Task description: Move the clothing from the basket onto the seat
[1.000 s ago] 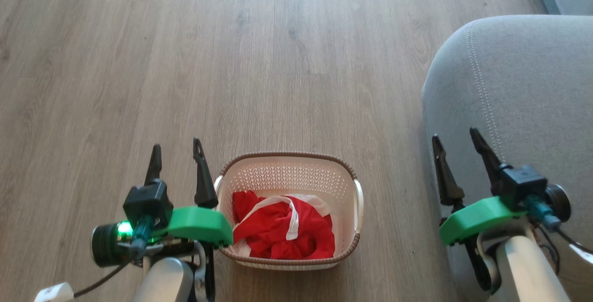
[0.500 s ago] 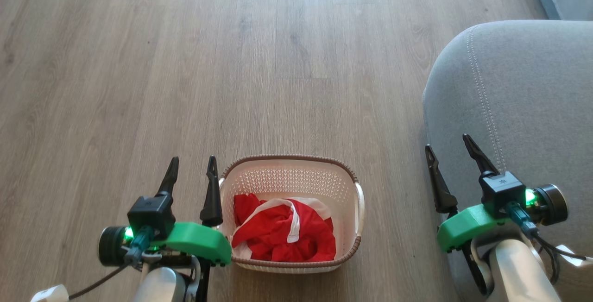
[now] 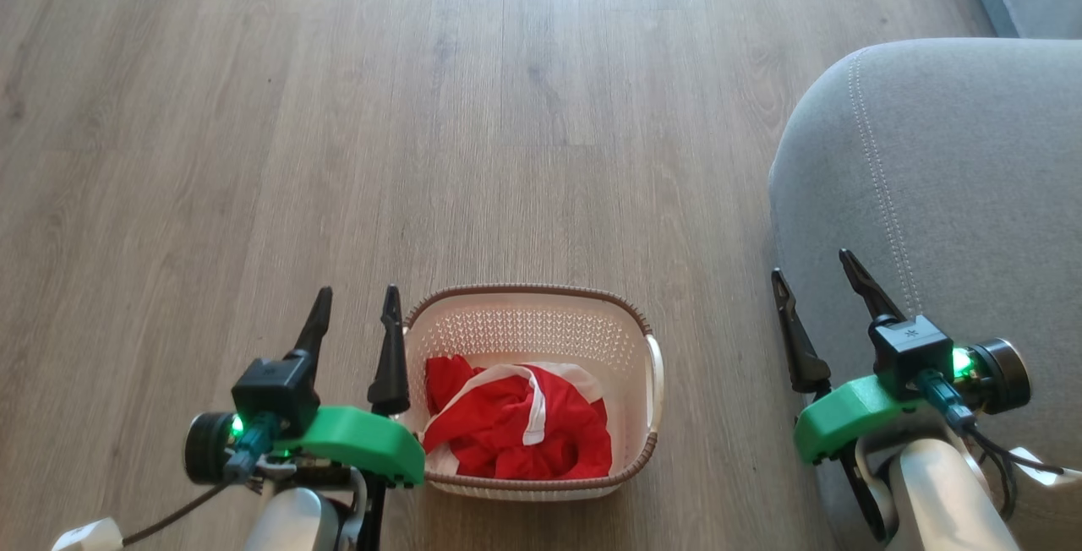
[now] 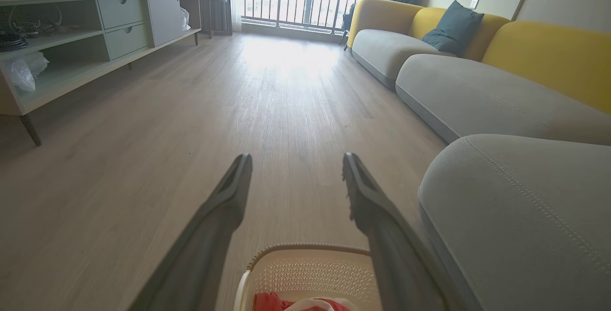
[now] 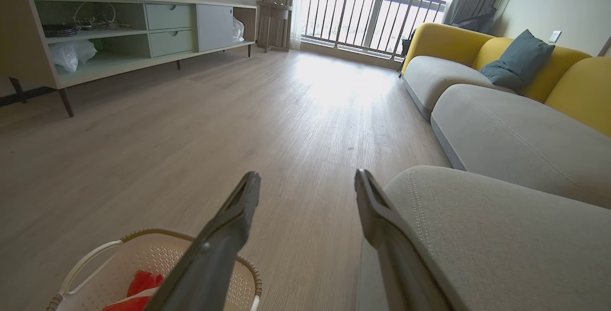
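The cream basket (image 3: 651, 369) stands on the wood floor near the bottom middle of the head view, with the red and white clothing (image 3: 516, 428) crumpled inside. The grey seat (image 3: 955, 171) rises at the right. My left gripper (image 3: 355, 304) hovers open just left of the basket's left handle, nothing between its fingers. Open too, my right gripper (image 3: 811, 272) hangs over the seat's front edge, right of the basket. In the left wrist view the basket (image 4: 310, 273) and a bit of clothing (image 4: 267, 301) lie below the open fingers (image 4: 229, 196). The right wrist view has the basket (image 5: 95, 258) at lower left and the seat (image 5: 501, 234) at right.
Bare wood floor (image 3: 380, 111) stretches ahead of the basket. A long grey and yellow sofa (image 4: 477, 77) with a dark cushion (image 4: 451, 27) runs along the right. A low cabinet (image 5: 119, 39) with shelves stands at the left, a balcony railing (image 5: 367, 15) at the far end.
Both grippers have drawn back toward the view's bottom edge, and the left one now sits closer to the basket's left handle. The view has shifted slightly. The clothing lies unchanged in the basket.
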Robot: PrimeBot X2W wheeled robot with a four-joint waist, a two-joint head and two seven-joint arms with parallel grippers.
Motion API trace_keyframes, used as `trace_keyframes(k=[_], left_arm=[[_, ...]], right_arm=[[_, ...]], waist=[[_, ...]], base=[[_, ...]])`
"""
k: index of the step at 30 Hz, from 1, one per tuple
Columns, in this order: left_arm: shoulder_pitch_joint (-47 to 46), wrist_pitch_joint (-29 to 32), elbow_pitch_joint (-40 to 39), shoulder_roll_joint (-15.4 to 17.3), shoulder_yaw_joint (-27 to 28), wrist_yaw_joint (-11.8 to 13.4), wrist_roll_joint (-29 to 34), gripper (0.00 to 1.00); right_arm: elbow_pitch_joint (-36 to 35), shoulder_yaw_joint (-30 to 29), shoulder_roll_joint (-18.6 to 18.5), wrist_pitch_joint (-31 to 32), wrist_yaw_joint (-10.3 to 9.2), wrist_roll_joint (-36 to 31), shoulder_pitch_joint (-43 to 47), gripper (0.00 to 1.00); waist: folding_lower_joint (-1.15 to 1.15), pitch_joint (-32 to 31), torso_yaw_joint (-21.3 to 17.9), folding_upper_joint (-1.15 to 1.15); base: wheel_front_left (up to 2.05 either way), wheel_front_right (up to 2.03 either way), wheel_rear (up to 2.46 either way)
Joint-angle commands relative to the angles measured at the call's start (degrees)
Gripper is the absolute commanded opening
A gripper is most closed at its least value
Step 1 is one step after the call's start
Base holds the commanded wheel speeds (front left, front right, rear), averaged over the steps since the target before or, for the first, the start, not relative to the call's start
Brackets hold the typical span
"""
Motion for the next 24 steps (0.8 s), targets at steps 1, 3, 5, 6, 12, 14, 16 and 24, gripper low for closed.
trace_keyframes(k=[1,3,5,6,12,14,16,24], left_arm=[[-0.96,-0.73,-1.60,-0.23,1.37,-0.36,-0.16,1.00],[-0.74,-0.73,-1.26,-0.23,1.02,-0.83,-0.34,1.00],[-0.47,-0.73,-0.35,-0.23,0.59,-1.31,-0.66,1.00],[-0.38,-0.73,0.43,-0.23,0.32,-1.55,-0.85,1.00],[-2.00,-0.73,4.84,-0.23,-1.15,-2.87,-0.86,1.00],[-3.07,-0.73,5.64,-0.23,-1.55,-2.97,-0.90,1.00],[-4.64,-0.73,7.84,-0.23,-2.25,-3.16,-0.79,1.00],[-11.18,-0.73,15.52,-0.23,-4.86,-4.50,1.70,1.00]], right_arm=[[-1.62,1.32,0.59,-0.77,-0.01,0.20,-2.94,1.00],[-1.38,1.42,0.59,-0.77,-0.01,0.28,-2.85,1.00],[-0.92,1.43,0.59,-0.77,-0.01,0.32,-2.74,1.00],[-0.64,1.42,0.59,-0.77,-0.01,0.31,-2.74,1.00],[0.93,1.05,0.59,-0.77,-0.01,0.45,-3.37,1.00],[0.98,0.75,0.59,-0.77,-0.01,0.74,-3.72,1.00],[0.79,0.99,0.60,-0.77,-0.01,0.74,-4.03,1.00],[-1.63,3.33,0.60,-0.77,-0.01,1.66,-5.10,1.00]], waist=[[0.00,-0.04,-0.01,0.00],[0.00,-0.05,-0.08,0.00],[0.00,0.11,-0.30,0.00],[0.00,0.35,-0.48,0.00],[0.00,3.84,-2.05,0.00],[0.00,5.72,-2.54,0.00],[0.00,8.74,-3.52,0.00],[0.00,18.75,-6.65,0.00]], base=[[0.00,0.00,0.00],[0.00,0.00,0.00],[0.00,0.00,0.00],[0.00,0.00,0.00],[0.00,0.00,0.00],[0.00,0.00,0.00],[0.00,0.00,0.00],[0.00,0.00,0.00]])
